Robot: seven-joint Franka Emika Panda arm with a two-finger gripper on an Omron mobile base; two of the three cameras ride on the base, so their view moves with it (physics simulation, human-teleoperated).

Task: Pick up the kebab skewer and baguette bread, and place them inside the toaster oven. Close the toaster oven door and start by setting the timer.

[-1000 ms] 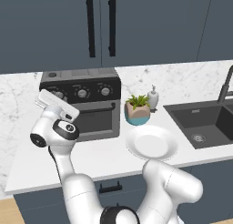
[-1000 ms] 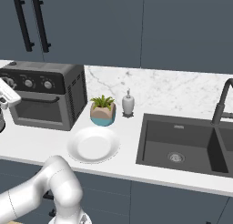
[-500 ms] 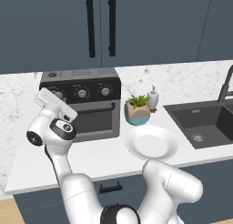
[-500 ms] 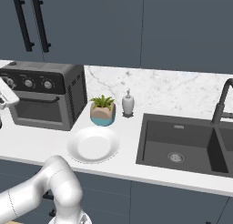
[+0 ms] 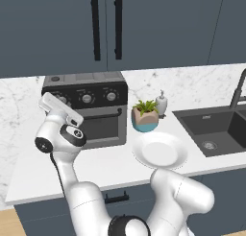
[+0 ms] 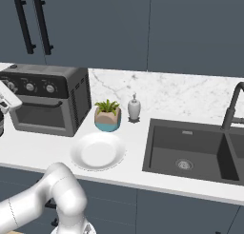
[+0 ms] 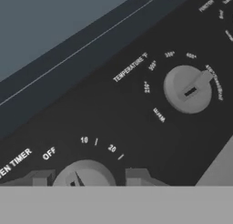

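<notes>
Right at the toaster oven [image 5: 86,110], the gripper [image 7: 85,177] straddled the timer knob [image 7: 84,174], jaws parted either side; contact unclear. Oven door [image 5: 98,124] sat shut on the white marble counter [image 5: 29,168], dark cabinets [image 5: 57,29] above.

The end effector [image 7: 85,178] fingertips straddle the timer knob [image 7: 84,174] beside the temperature knob [image 7: 187,89].
</notes>
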